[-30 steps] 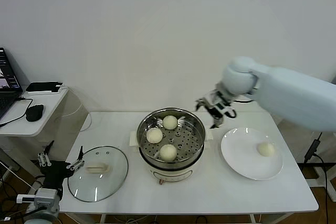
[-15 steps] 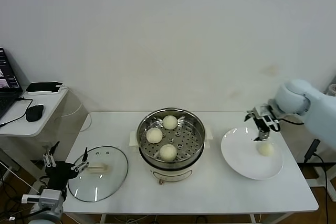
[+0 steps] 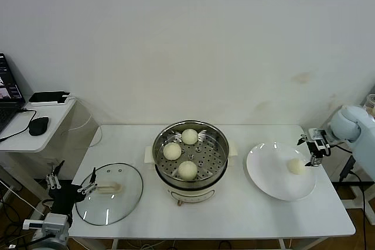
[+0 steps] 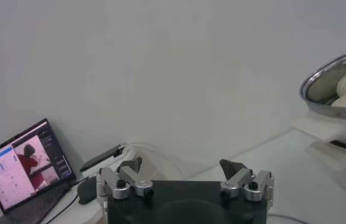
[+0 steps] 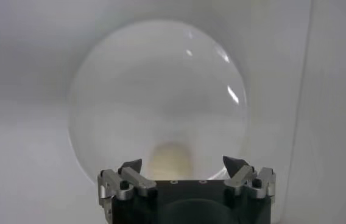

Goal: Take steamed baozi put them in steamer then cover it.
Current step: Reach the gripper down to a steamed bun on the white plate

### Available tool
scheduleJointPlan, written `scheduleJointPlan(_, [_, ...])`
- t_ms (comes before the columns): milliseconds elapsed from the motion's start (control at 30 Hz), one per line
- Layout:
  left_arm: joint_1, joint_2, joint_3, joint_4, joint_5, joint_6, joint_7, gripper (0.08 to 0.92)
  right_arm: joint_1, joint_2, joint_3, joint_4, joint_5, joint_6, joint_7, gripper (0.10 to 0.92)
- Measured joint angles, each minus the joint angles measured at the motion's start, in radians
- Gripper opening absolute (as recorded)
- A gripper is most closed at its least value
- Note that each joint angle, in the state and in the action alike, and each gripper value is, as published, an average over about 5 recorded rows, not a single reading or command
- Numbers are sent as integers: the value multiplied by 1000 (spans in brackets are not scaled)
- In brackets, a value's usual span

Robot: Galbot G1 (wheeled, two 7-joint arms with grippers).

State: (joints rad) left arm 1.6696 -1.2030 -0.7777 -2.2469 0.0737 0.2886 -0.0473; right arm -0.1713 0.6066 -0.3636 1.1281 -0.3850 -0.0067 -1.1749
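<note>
White table (image 3: 234, 215): steamer (image 3: 191, 155) with three steamed baozi, fourth baozi (image 3: 296, 166) on plate (image 3: 266, 174), cover (image 3: 109, 191) aside by parked, open left gripper (image 3: 72, 182); right gripper (image 3: 314, 146), jaws spread, empty, risks nudging the smooth bun away if misaligned.

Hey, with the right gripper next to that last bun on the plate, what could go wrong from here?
1. The last baozi is smooth and round on a white plate; the open right gripper may nudge it rolling instead of closing on it.
2. The steamer already holds three buns, so a drop could land on one.
3. The glass cover lies at the table's left edge by the left gripper; a knock might slide it off.
</note>
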Motion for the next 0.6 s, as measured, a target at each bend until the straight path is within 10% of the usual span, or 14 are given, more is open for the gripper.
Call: scheduleJointPlan(600, [0,-9,-8,14,-1,-1,0,823,-53,179,110,-257,-139,30,13,823])
